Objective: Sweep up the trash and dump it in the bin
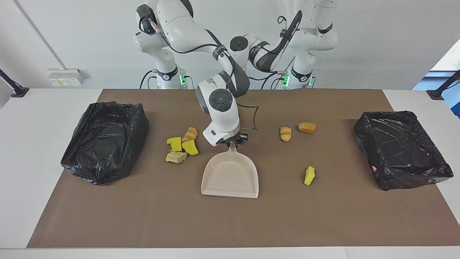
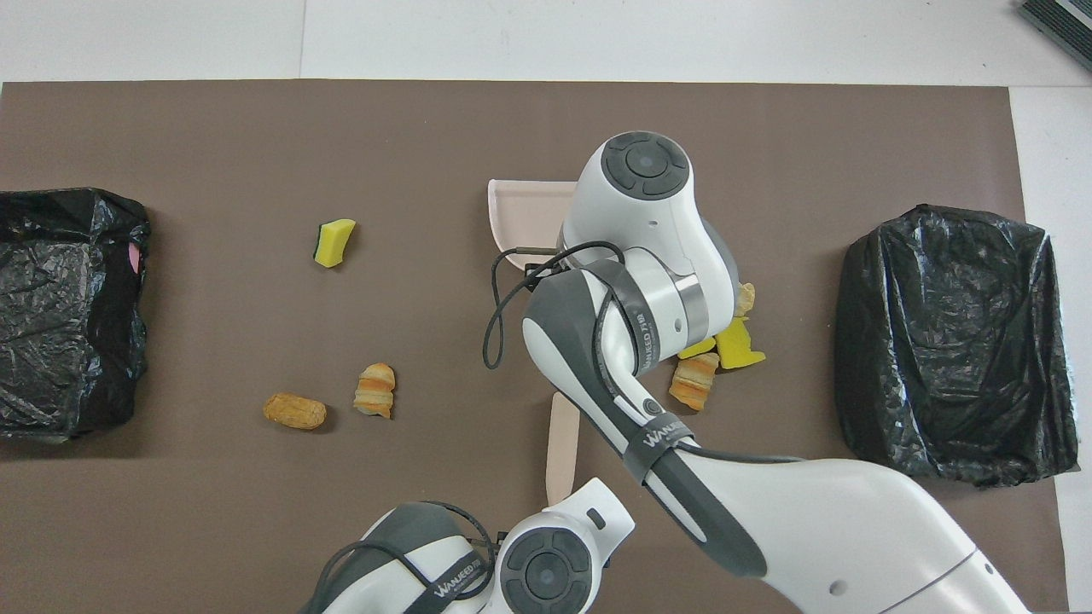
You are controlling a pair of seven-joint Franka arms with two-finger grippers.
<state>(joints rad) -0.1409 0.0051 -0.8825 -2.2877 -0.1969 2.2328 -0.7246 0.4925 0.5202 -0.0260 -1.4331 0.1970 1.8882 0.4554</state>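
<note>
Presently dustpan (image 1: 230, 176) handle gripped by right tool (image 1: 235, 141), long axis pointed away from robots. Trash cluster (image 1: 181, 145) seen beside dustpan toward right arm's end; remaining chunks scattered toward left arm's end. Left tool near handle's end.

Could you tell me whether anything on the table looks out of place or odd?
Trash lies scattered on the mat: four chunks beside the dustpan, three more chunks toward the left arm's end. The bin at the right arm's end looks slumped, no opening showing.
</note>
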